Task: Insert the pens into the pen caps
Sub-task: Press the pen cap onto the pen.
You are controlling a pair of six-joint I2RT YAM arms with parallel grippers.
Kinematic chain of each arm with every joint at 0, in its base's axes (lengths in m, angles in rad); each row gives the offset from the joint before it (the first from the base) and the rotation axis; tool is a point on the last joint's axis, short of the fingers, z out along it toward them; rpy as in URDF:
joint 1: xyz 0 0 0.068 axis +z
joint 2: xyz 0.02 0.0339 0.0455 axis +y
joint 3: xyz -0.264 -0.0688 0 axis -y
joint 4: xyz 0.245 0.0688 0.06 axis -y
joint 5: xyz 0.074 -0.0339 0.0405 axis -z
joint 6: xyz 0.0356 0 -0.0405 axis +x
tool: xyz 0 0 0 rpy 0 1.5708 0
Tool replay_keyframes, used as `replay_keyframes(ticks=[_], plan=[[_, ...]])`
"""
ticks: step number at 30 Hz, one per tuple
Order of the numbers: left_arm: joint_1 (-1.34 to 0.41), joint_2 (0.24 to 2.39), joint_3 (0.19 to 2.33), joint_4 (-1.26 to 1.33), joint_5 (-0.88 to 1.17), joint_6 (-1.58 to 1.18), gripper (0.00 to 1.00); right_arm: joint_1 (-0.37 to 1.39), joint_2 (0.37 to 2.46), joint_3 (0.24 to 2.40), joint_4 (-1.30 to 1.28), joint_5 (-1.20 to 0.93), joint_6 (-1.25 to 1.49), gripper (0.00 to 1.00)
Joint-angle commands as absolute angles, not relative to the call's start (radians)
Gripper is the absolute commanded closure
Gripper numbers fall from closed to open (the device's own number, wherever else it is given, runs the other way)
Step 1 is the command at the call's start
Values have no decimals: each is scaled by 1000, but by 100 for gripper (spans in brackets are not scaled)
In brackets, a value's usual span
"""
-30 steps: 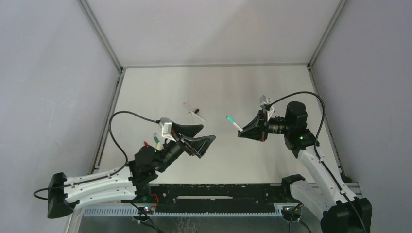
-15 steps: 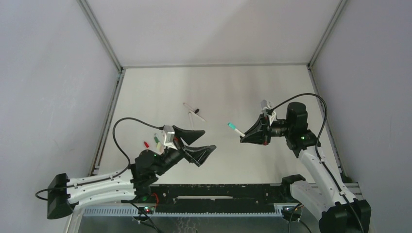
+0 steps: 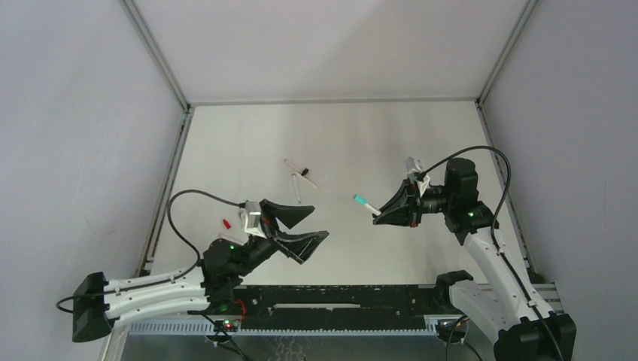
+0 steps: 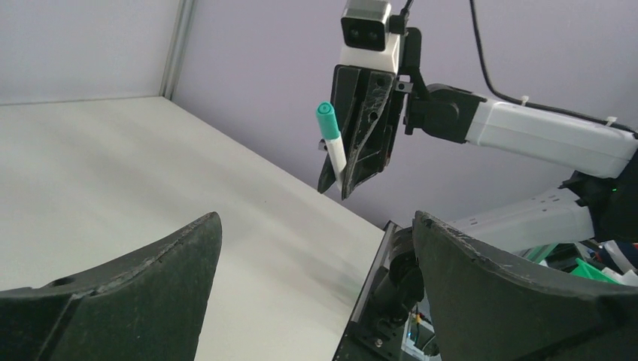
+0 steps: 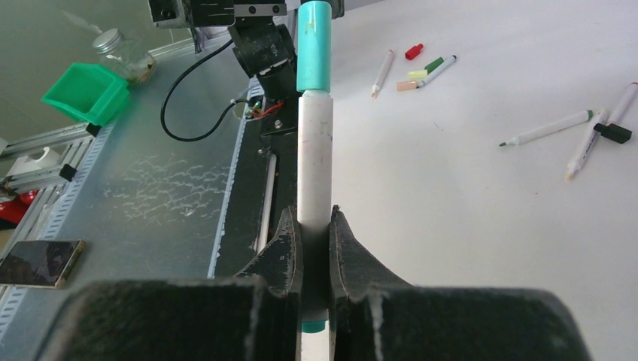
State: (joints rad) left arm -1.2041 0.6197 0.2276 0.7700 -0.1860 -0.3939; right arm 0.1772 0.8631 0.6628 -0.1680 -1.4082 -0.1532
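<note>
At the near edge of the table [image 3: 376, 256] the left arm [image 3: 150, 289] is held well above it, stretched leftward from its base and bent back rightward at the elbow. The left gripper [image 3: 319, 223] points toward the middle of the table, its two fingers [image 4: 143, 289] spread wide with nothing between them. The right arm [image 3: 493, 263] rises from its base at the near right corner, folds at the elbow and reaches leftward, its wrist held above the table. The right gripper [image 3: 378, 215] is pinched on the barrel of a pen [image 3: 369, 207] near its back end. The pen sticks out to the left, clear of the table, with a teal cap [image 3: 359, 200] seated on its free end. The two grippers face each other, well apart. Beside the left wrist a red cap [image 3: 225, 223] lies on the table. The right wrist view shows a yellow-green cap [image 5: 418, 74] and a peach cap [image 5: 407, 86] near it, along with two loose pens [image 5: 382, 73]. Farther back, near the middle of the table, a few more pens [image 3: 296, 188] lie close together with a black cap [image 3: 305, 172].
</note>
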Motion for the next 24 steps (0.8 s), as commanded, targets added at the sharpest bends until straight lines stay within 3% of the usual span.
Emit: replay_keyframes(ticks=[1, 24], plan=[[-1204, 590, 201, 829, -146, -382, 0, 178, 851, 713, -195, -1445, -195, 100], [-1204, 597, 64, 1019, -118, -403, 2, -43, 857, 718, -431, -1579, -468, 100]])
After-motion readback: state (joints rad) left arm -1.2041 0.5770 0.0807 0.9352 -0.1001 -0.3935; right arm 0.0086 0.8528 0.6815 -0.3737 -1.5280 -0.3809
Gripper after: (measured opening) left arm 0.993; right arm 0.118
